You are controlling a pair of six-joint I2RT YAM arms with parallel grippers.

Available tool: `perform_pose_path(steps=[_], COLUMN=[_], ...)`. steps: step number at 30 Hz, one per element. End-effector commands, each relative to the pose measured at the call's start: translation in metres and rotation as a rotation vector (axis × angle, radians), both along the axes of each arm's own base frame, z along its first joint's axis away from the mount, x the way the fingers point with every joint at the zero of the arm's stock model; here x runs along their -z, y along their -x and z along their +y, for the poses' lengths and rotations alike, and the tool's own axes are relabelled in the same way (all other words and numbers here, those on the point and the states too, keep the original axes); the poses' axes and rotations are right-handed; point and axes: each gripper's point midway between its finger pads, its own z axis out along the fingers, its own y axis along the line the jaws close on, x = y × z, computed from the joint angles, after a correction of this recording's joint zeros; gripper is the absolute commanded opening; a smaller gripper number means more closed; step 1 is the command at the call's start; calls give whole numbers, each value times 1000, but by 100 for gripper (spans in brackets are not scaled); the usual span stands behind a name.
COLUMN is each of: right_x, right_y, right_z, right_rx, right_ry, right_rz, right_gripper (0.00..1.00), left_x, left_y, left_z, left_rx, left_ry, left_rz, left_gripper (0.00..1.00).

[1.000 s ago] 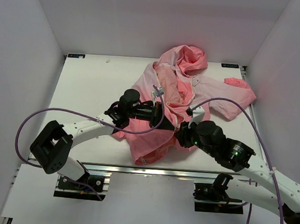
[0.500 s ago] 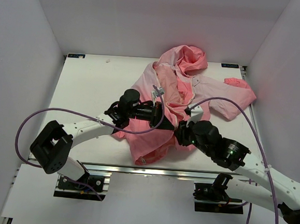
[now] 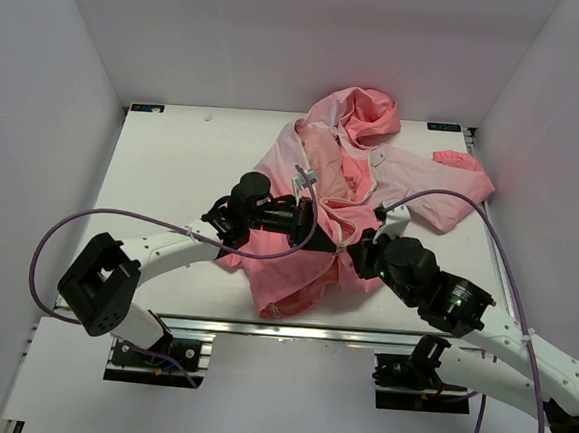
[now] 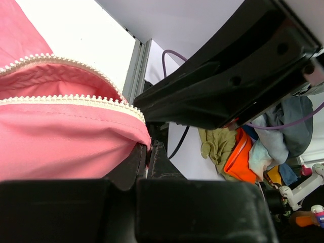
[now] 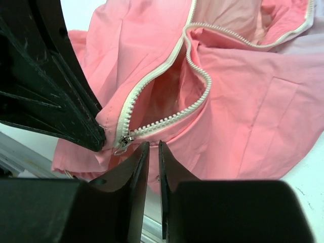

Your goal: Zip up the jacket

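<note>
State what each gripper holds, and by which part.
Left gripper pinches the jacket at its front edge, beside the lower end of the zipper. Right gripper, nearly shut by the slider, shows no sure hold.

One hooded fabric jacket (image 3: pixel 304 162), pale pink fading to coral, and it's on one flat white table (image 3: pixel 173 167). Two white-and-black jointed robot arms: left arm (image 3: pixel 167 249), right arm (image 3: pixel 520 350). Two black two-finger grippers: left gripper (image 4: pixel 148 154), right gripper (image 5: pixel 151 148). Two thin purple cables (one per arm): left cable (image 3: pixel 119 213), right cable (image 3: pixel 442 193). Up close, two white toothed zipper rows, left row (image 5: pixel 152 83) and right row (image 5: pixel 205 86), and one small metal slider (image 5: pixel 125 137).
</note>
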Motion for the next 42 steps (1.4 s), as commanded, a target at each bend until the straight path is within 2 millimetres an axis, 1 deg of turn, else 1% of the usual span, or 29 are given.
perform_pose_path(steps=[1, 3, 5, 7, 8, 10, 11, 14, 15, 16, 17, 18, 19, 20, 22, 23, 24, 25, 26, 28, 29, 31, 32, 33, 35, 38, 39, 40, 42], right_x=[-17, -17, -16, -15, -13, -2, -1, 12, 16, 19, 24, 28, 29, 37, 46, 45, 45, 52, 49, 60, 63, 65, 64, 59, 53, 37, 29, 27, 15], right_y=[-6, -5, -4, -7, -10, -20, -22, -27, -32, -38, -46, -51, -59, -63, -71, -77, -80, -84, -87, -92, -92, -89, -83, -78, -69, -52, -45, -37, -11], right_z=[-9, -7, -5, -8, -13, -34, -33, -35, -40, -39, -43, -43, -38, -39, -35, -31, -27, -24, -18, -15, -15, -14, -9, -9, -7, -10, -9, -9, 5], right_rx=[64, 51, 33, 69, 107, 240, 256, 284, 305, 313, 306, 294, 273, 240, 211, 182, 154, 138, 107, 86, 75, 44, -5, -25, -59, -100, -131, -182, -349], right_ry=[-49, -44, -35, -40, -35, 39, 42, 85, 85, 75, 65, 46, 17, 1, -2, -20, -21, -11, -31, -6, -8, 7, -3, -7, -24, -41, -54, -29, -72], right_rz=[-38, -38, -36, -26, -22, -10, -7, 28, 39, 44, 69, 86, 93, 126, 143, 133, 130, 144, 143, 177, 197, 207, 215, 208, 207, 185, 165, 160, 155], right_gripper=[18, 18, 23, 24, 23, 16, 16, 11, 9, 8, 8, 8, 8, 8, 10, 11, 13, 14, 14, 16, 17, 21, 24, 28, 30, 38, 42, 43, 46], left_x=[-23, -24, -23, -26, -27, -36, -33, -31, -25, -16, -11, -11, -7, 8, 20, 36, 48, 55, 66, 70, 78, 83, 84, 89, 92, 96, 95, 94, 89], left_y=[1, 1, 0, -1, -1, -5, -6, -17, -21, -31, -40, -45, -45, -55, -62, -65, -64, -62, -58, -49, -43, -36, -30, -24, -14, -3, -1, 2, 3], left_z=[-2, -3, -3, -5, -6, -8, -9, -16, -16, -21, -19, -18, -15, -10, -6, -5, -3, -1, 1, 4, 7, 11, 14, 18, 22, 29, 30, 33, 33], left_rx=[10, 12, 10, 13, 19, 18, 18, -3, 0, 1, -10, -1, 33, 15, 3, -13, -21, -13, -5, 37, 48, 67, 89, 95, 125, 135, 144, 148, 155], left_ry=[40, 42, 40, 46, 49, 56, 52, 29, 3, -15, -22, 3, 7, -6, -11, -38, -69, -84, -100, -93, -104, -104, -100, -102, -103, -104, -100, -98, -87], left_rz=[-57, -61, -56, -61, -58, -69, -64, -32, 16, 54, 125, 142, 189, 287, 323, 341, 373, 386, 407, 414, 434, 441, 446, 453, 468, 476, 472, 471, 465], left_gripper=[0, 0, 0, 0, 0, 0, 0, 0, 0, 0, 0, 0, 0, 0, 0, 0, 0, 0, 0, 0, 0, 0, 0, 0, 0, 0, 0, 0, 0])
